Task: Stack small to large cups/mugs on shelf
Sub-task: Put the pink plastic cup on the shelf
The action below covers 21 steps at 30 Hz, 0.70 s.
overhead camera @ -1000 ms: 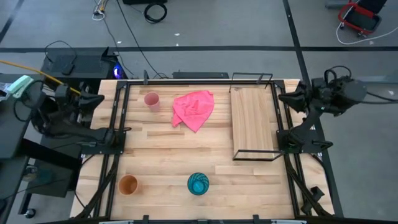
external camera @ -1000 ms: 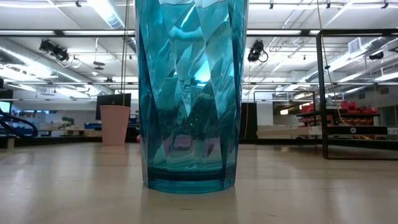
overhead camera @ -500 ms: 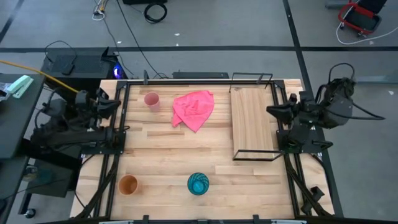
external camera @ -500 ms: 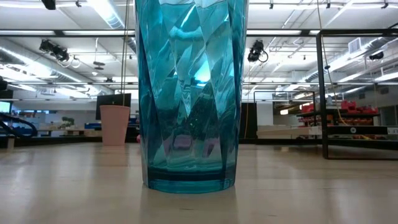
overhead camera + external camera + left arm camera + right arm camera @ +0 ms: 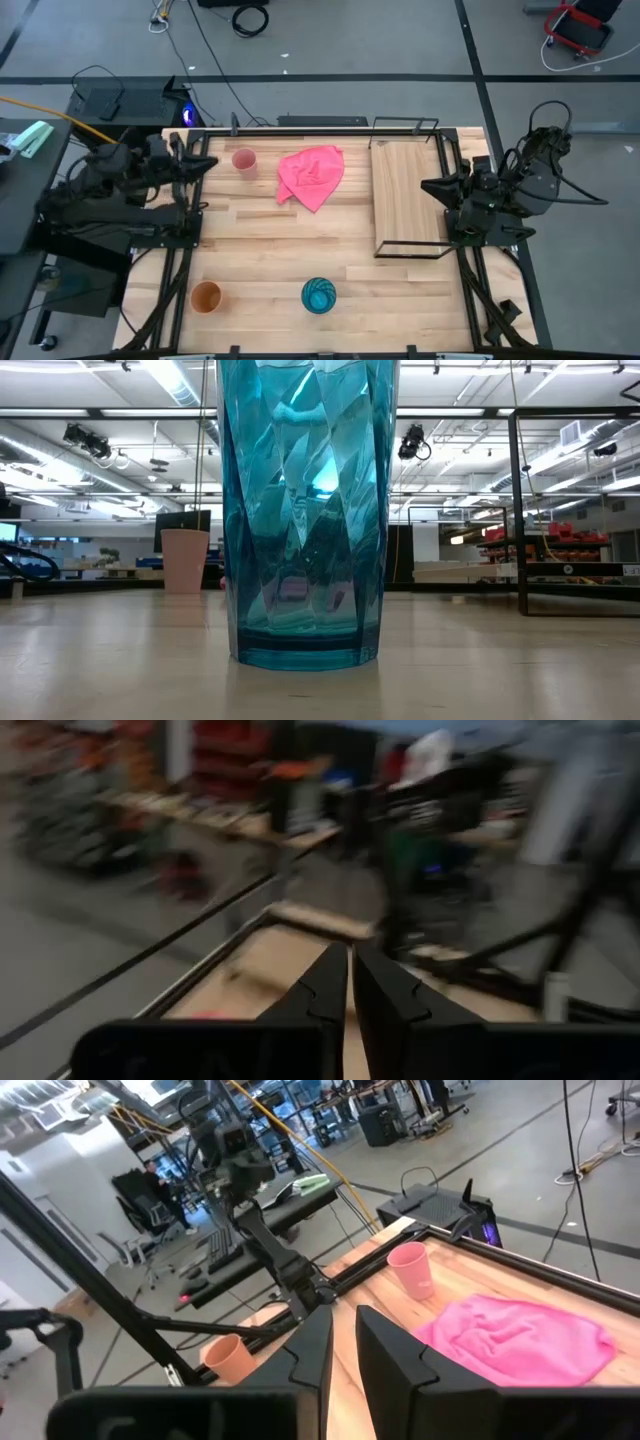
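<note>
The small pink cup (image 5: 244,161) stands upright at the far left of the table; it also shows in the low view (image 5: 185,560) and the right wrist view (image 5: 410,1268). The orange cup (image 5: 206,296) stands near the front left. The teal-blue cup (image 5: 319,295) stands at the front middle and fills the low view (image 5: 305,510). The shelf (image 5: 408,198) lies at the right, with nothing on its board. My left gripper (image 5: 208,163) is shut, left of the pink cup. My right gripper (image 5: 426,186) is part open over the shelf's right edge.
A crumpled pink cloth (image 5: 312,175) lies between the pink cup and the shelf. Black frame rails (image 5: 190,200) run along the table's left and right sides. Bare tabletop (image 5: 300,240) lies between the cloth and the two front cups.
My left arm has swung in from the table's left edge. My left gripper has gone toward the table's right edge, up to the pink cup's side. My right gripper has gone toward the table's left and near edges, over the shelf's right edge. The cups have not moved.
</note>
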### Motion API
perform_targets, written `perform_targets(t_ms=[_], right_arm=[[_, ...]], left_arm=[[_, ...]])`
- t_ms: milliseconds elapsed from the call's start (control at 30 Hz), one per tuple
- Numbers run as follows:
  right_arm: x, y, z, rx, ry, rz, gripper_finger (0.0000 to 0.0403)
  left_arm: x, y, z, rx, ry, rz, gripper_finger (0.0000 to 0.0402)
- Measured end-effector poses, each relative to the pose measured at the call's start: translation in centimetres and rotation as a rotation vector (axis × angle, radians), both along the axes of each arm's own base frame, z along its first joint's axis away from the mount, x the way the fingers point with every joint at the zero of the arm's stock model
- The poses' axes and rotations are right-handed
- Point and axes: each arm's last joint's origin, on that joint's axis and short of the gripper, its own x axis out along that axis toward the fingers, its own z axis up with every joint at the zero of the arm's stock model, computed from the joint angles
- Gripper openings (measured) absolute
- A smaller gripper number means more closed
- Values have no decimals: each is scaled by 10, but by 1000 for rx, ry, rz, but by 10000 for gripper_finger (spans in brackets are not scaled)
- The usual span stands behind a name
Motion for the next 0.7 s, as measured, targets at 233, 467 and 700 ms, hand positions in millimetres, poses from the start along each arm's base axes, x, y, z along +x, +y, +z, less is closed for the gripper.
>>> perform_targets(t_ms=[233,467,700], right_arm=[[1,1,0,-45,11,7,57],[1,1,0,-74,20,11,57],[1,1,0,-74,21,15,57]], left_arm=[[0,3,5,-5,49,123,32],[2,4,8,-4,14,124,33],[2,4,10,7,-7,123,24]])
